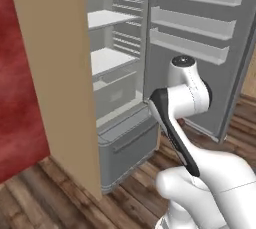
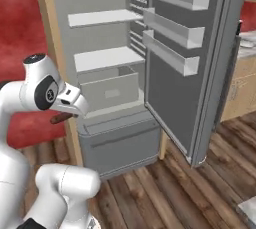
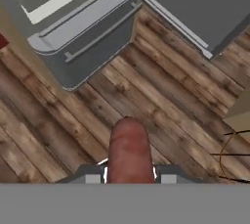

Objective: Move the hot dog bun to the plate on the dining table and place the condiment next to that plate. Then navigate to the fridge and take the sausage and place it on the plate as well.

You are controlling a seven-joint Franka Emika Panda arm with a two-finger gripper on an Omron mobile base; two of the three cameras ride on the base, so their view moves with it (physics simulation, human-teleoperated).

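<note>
You're looking at the sausage point(image 3: 128, 149) clamped between the gripper's point(image 3: 128, 175) fingertips, poking forward above the wooden floor point(image 3: 161, 120), before the open fridge point(image 3: 78, 32).

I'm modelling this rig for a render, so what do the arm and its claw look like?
The arm is glossy white, built from rounded, bulbous links with dark joint bands; one joint cap is a black disc, and a black strip runs along one link. The claw has two small grey fingers. A small marking is visible on the black cap.
</note>
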